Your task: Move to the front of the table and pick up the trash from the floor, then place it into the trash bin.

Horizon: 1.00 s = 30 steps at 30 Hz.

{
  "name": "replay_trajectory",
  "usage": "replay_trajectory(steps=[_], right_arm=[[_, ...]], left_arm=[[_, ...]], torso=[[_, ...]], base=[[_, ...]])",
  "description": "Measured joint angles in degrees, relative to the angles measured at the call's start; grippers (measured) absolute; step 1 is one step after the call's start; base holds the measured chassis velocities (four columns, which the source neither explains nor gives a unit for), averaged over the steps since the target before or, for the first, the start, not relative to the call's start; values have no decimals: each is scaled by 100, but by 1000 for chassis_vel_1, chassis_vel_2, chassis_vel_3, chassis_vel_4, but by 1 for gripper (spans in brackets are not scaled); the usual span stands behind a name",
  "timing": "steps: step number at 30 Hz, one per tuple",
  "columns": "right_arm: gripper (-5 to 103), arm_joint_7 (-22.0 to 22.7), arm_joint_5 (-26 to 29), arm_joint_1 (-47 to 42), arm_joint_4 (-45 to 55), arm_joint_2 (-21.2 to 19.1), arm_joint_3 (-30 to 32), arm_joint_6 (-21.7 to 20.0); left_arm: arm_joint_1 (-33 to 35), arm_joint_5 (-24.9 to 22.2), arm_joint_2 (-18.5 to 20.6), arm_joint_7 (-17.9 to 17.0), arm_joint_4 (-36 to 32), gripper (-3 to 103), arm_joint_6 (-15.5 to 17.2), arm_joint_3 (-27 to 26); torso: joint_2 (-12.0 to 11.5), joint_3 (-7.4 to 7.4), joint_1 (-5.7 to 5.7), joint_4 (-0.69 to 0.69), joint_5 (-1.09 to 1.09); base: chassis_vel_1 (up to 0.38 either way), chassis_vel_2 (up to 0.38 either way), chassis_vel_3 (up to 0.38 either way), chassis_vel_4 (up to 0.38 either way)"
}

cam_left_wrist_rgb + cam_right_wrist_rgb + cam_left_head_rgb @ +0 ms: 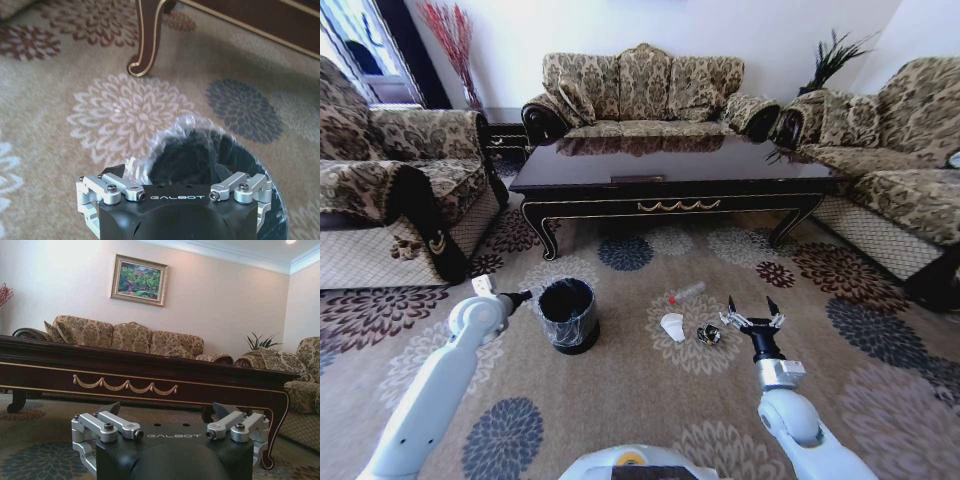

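The small round black trash bin (567, 313) lined with a clear plastic bag stood upright on the tan-beige floral carpet (650, 400), in front of the left end of the long glossy dark brown coffee table (670, 170); its inside looked dark, and no contents could be made out. In the left wrist view the bin's shiny bag rim (200, 130) sat directly past the gripper body, near a curved table leg (145, 45). Left gripper (523, 296) hung just beside the bin's left rim; its fingers were spread wide. Trash lay on the carpet right of the bin: a crumpled white paper cup (672, 326), a slim clear tube with a red end (687, 292) and a dark shiny crumpled wrapper (708, 335). The tube lay flat, long axis diagonal, red end toward the bin and clear end toward the table's right side. The cup sat between bin and wrapper. Right gripper (752, 318) hung low just right of the wrapper, fingers spread wide, holding nothing, aimed toward the table apron with its gold swag ornament (125, 385).
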Motion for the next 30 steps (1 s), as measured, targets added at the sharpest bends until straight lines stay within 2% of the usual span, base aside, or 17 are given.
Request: replay_trajectory(steps=[5,13,26,30], right_arm=[[100,-6,-4,-15,-42,8,24,3],[100,-7,-107,-5,-153,79,15,-18],[100,30,-205,5,-230,133,-4,-42],[100,44,-235,18,-245,160,-14,-46]], left_arm=[[-139,15,-67,-22,255,100,-7,164],[-223,5,-157,-328,487,100,-17,293],[-158,86,-352,-333,857,102,-22,348],[-136,158,-377,-332,944,99,-24,345]], torso=[[0,0,0,0,0],[0,0,0,0,1],[0,0,0,0,0],[0,0,0,0,0]], base=[[0,0,0,0],[0,0,0,0],[0,0,0,0],[0,0,0,0]])
